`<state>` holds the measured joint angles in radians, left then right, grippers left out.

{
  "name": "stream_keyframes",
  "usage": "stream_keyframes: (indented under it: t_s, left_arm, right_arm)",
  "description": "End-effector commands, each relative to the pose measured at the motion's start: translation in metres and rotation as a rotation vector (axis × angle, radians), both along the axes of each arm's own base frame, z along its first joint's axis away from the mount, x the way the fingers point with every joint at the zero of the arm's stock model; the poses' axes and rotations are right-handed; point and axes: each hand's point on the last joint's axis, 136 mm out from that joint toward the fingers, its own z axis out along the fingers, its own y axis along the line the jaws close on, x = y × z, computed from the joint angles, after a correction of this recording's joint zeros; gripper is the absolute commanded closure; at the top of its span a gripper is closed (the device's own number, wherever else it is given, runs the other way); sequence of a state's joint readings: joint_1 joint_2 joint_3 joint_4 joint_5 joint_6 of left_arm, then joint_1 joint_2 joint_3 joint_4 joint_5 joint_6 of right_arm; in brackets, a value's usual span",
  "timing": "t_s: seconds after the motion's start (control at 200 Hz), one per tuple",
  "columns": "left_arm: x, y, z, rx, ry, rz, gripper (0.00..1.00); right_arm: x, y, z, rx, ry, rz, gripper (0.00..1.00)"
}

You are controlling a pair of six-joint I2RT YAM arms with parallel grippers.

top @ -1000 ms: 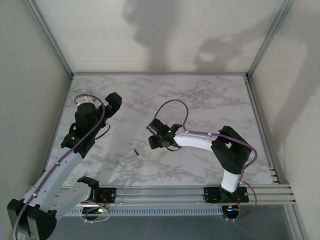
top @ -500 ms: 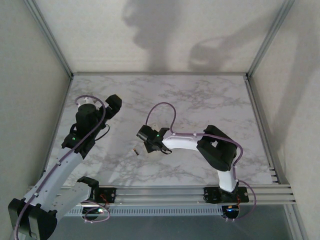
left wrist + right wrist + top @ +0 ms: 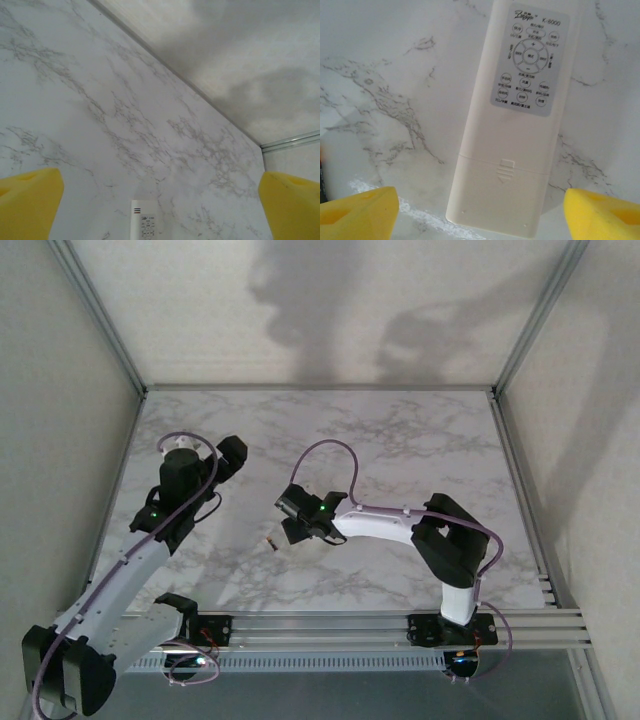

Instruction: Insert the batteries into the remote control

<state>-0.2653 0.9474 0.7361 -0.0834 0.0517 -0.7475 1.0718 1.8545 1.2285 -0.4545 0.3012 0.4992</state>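
Between wide-apart R fingers: remote control, buttons up.

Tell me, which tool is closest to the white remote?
The right tool: the remote lies between its yellow fingers. The left tool sees it farther off.

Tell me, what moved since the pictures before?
The right gripper slid left, closer to the battery, and hangs open above the remote control, gripping nothing. The left gripper, open too, shifted only slightly. The battery stayed where it lay.
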Motion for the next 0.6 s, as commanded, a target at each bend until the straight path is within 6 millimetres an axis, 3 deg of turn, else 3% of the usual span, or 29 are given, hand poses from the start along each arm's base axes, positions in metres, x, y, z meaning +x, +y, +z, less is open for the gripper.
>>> stream_keyframes:
  t_s: [0.0, 0.305, 0.596]
  left_arm:
    - [0.001, 0.002, -0.003, 0.023, 0.001, -0.003, 0.0]
    - [0.005, 0.0, -0.005, 0.025, 0.012, -0.015, 0.01]
    - [0.007, -0.003, -0.009, 0.019, 0.018, -0.023, 0.0]
  right_arm:
    - [-0.005, -0.008, -0.016, -0.056, 0.04, 0.018, 0.14]
    - [0.006, -0.045, -0.019, -0.09, 0.041, -0.041, 0.15]
    - [0.037, -0.074, -0.012, -0.115, 0.004, -0.085, 0.15]
